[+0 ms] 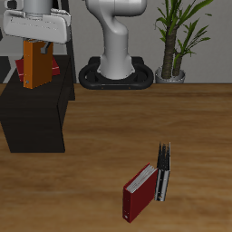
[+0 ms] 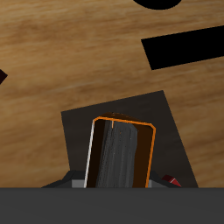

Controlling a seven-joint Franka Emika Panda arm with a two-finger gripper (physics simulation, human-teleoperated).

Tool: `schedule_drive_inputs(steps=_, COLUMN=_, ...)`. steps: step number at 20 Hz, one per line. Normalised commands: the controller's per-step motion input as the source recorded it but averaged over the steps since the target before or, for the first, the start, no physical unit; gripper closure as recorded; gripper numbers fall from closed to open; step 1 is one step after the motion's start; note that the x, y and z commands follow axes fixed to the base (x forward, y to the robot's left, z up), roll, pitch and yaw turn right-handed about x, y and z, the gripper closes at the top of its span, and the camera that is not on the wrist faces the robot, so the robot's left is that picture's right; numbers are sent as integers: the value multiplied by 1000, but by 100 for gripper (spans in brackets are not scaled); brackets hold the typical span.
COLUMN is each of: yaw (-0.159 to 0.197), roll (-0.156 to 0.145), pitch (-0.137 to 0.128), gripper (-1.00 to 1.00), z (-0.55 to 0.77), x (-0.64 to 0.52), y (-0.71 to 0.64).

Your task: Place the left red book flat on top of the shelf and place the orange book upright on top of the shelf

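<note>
My gripper (image 1: 37,47) is shut on the top of the orange book (image 1: 37,68), which it holds upright over the flat top of the black shelf (image 1: 36,118). I cannot tell whether the book's lower edge touches the top. In the wrist view most of the orange book's top end is in plain view, with the shelf top (image 2: 79,122) around it. The left red book (image 1: 54,69) lies flat on the shelf just behind the orange book. A corner of the left red book (image 2: 172,182) shows in the wrist view.
A second red book (image 1: 139,192) stands near the table's front edge, beside thin dark books (image 1: 163,170). The robot base (image 1: 116,72) and a potted plant (image 1: 172,41) stand at the back.
</note>
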Motion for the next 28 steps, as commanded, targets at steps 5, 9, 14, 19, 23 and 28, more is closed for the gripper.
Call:
schedule_drive_inputs(steps=5, yaw=-41, roll=-7, pitch=14, gripper=100, z=-130, x=147, y=-241)
schedule_drive_inputs(steps=9, yaw=-33, roll=5, pitch=20, gripper=100, z=-229, x=139, y=-118)
schedule_drive_inputs(steps=14, yaw=-39, roll=-22, pitch=45, gripper=100, z=-272, x=70, y=-19)
schedule_drive_inputs(steps=19, yaw=-26, roll=-9, pitch=15, gripper=-100, z=-121, x=-22, y=-11)
schedule_drive_inputs(steps=23, yaw=28, roll=-9, pitch=-29, gripper=-100, z=133, x=-128, y=60)
schedule_drive_inputs(steps=28, yaw=42, roll=31, pitch=-49, gripper=-100, z=268, x=-258, y=209)
